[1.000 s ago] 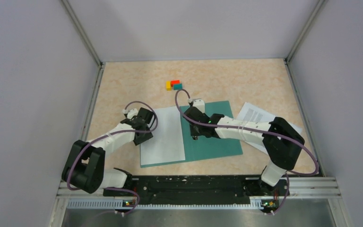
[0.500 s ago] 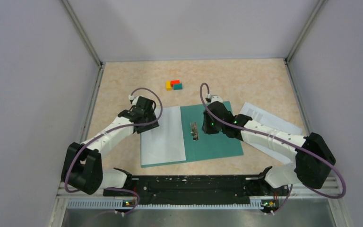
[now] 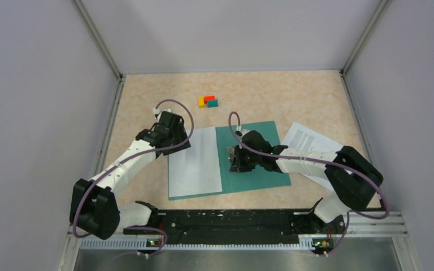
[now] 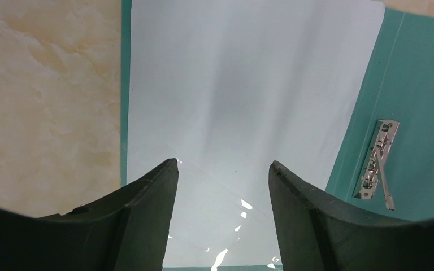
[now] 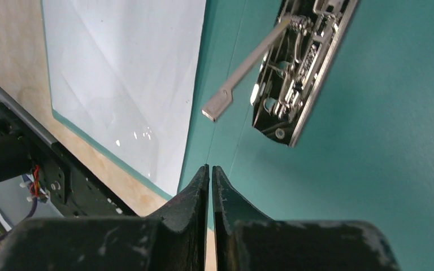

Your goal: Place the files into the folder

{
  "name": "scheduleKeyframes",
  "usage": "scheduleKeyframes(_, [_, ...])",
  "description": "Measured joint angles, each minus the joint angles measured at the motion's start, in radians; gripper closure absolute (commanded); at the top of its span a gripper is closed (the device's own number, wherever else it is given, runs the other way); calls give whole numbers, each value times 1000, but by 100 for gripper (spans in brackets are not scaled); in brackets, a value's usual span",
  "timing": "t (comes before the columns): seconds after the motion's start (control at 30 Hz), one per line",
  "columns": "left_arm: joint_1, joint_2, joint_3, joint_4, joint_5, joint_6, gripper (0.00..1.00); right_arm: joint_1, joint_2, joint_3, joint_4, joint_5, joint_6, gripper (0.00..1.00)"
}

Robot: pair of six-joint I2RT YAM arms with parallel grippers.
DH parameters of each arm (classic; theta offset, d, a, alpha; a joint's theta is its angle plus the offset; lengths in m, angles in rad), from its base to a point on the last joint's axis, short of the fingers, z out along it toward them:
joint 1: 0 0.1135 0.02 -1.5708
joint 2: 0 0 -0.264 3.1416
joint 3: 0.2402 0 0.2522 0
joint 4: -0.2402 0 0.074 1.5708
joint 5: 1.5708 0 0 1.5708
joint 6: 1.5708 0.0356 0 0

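Beneath right hand [image 5: 211, 167], the folder [image 5: 373, 169]

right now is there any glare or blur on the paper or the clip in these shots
Left wrist: small bright glints on the white sheet near the left gripper, metal clip sharp. Right wrist: similar glints low on that sheet, clip clear, right gripper dark. Top external: even light, no glare; printed sheet text too small to read.

The folder [image 3: 260, 172] is laid open on the counter [image 3: 294, 96]. One sheet [image 3: 195, 161] is spread on its left half (clip [image 4: 377, 159] just right of the spine); a second sheet [image 3: 304, 137] is placed to its right, blocks [image 3: 208, 101] behind.
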Motion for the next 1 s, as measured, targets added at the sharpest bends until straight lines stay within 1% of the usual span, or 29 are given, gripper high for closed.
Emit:
scheduleKeyframes(0.1, [0,-15,0,-13,4,6,35,-12,78,41,34,-23,2,95])
scheduleKeyframes(0.3, [0,-55,0,-19,4,15,35,-75,168,124,56,-47,-6,96])
scheduleKeyframes(0.47, [0,-68,0,-22,5,22,34,-106,222,201,60,-47,-19,96])
scheduleKeyframes(0.63, [0,-71,0,-23,18,33,34,-124,316,307,55,-34,-44,96])
scheduleKeyframes(0.73, [0,-72,0,-23,32,38,33,-131,356,340,41,-16,-58,96])
scheduleKeyframes(0.9, [0,-87,0,-15,62,42,31,-135,409,403,-8,13,-82,92])
scheduleKeyframes(0.93, [-1,-89,0,-13,68,42,30,-137,417,419,-19,18,-87,91])
scheduleKeyframes(1.0, [-5,-90,0,-3,83,42,29,-137,423,451,-41,26,-98,84])
